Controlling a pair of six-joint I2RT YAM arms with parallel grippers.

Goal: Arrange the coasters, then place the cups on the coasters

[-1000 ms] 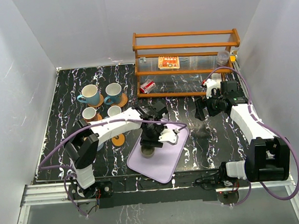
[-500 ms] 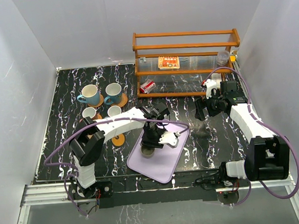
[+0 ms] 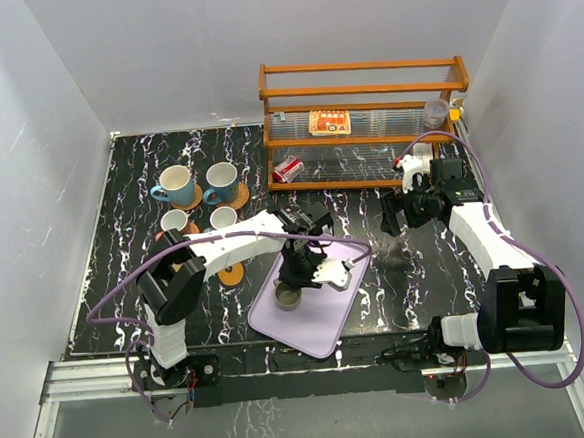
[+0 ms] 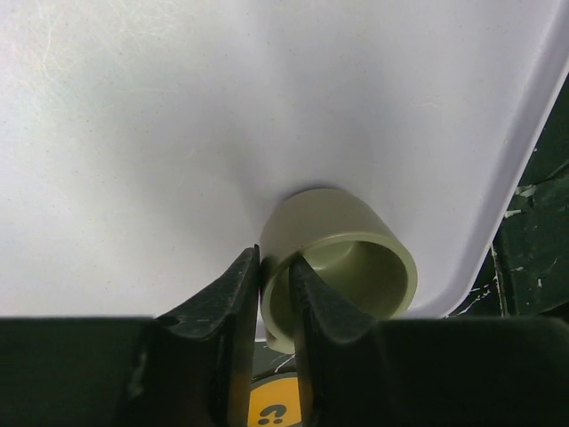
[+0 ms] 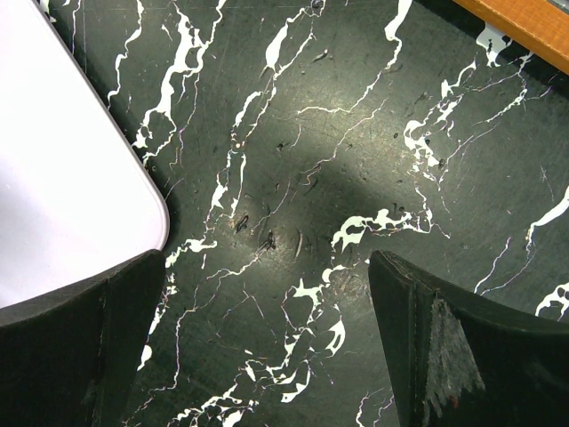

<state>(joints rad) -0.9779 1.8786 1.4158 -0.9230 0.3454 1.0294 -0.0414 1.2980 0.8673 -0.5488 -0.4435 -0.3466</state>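
Observation:
An olive-grey cup (image 3: 288,297) (image 4: 342,262) stands on the lilac tray (image 3: 315,328) (image 4: 178,133) near its left edge. My left gripper (image 3: 294,279) (image 4: 274,260) is shut on the cup's wall, one finger inside the rim and one outside. Below the jaws an orange coaster with black marks (image 4: 271,409) shows. This coaster (image 3: 232,274) lies left of the tray. At the back left, two blue cups (image 3: 176,185) (image 3: 219,180) and two small white cups (image 3: 175,222) (image 3: 223,217) sit on coasters. My right gripper (image 3: 388,218) (image 5: 267,258) hangs open over bare marble, right of the tray.
A wooden rack (image 3: 366,124) stands at the back right, holding a printed packet (image 3: 329,122) and a red-and-white can (image 3: 289,169). The tray's corner (image 5: 53,178) lies at the left in the right wrist view.
My left gripper's jaws have narrowed onto the olive-grey cup's wall. The right arm has stayed where it was.

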